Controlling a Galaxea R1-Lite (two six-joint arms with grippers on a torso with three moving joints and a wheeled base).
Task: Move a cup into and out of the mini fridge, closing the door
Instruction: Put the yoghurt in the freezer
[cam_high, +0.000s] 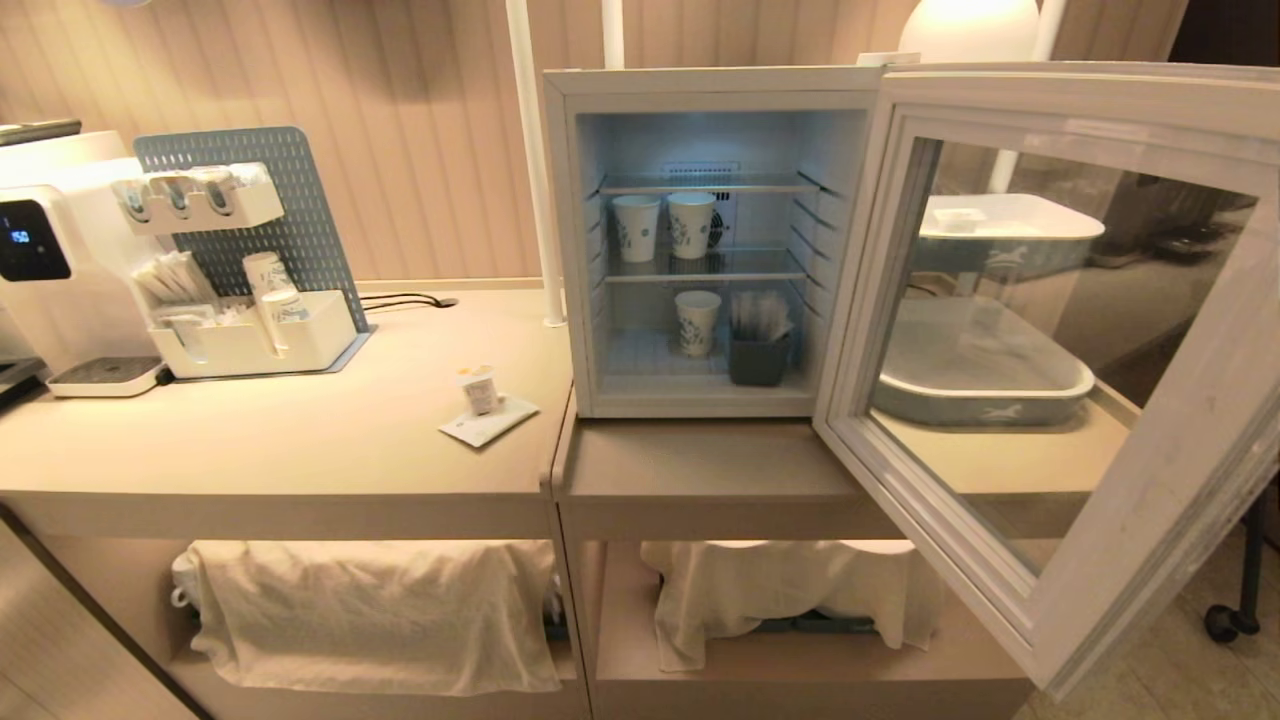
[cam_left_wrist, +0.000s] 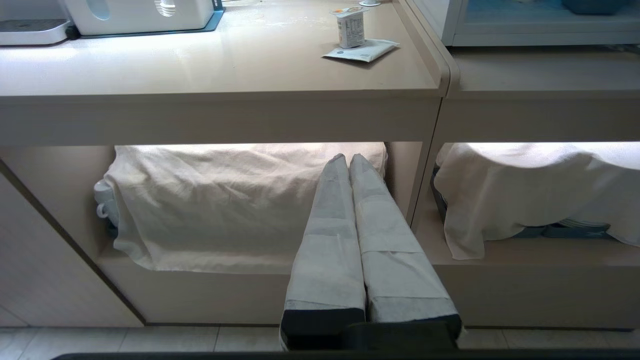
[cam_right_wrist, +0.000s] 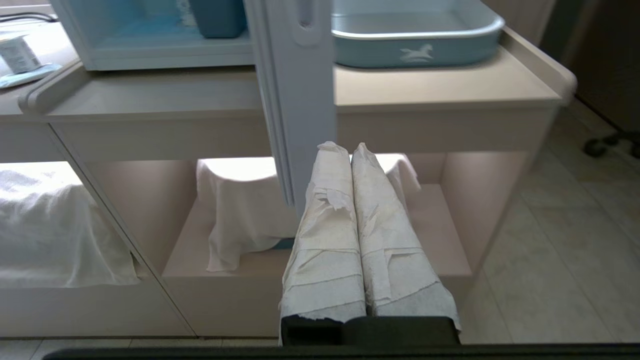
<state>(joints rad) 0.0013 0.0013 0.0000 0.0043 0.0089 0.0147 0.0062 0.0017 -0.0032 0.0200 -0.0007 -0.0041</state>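
Inside, the mini fridge held three paper cups; one cup sat on one sachet. Door open; no lettering legible. Left gripper and right gripper pressed together, empty.

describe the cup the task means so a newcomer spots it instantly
Start at the open white box-shaped mini fridge; on the beige counter just left of it lies a flat white sachet. The tiny white plastic cup stands on it, far smaller than the blue-patterned paper cups inside the fridge.
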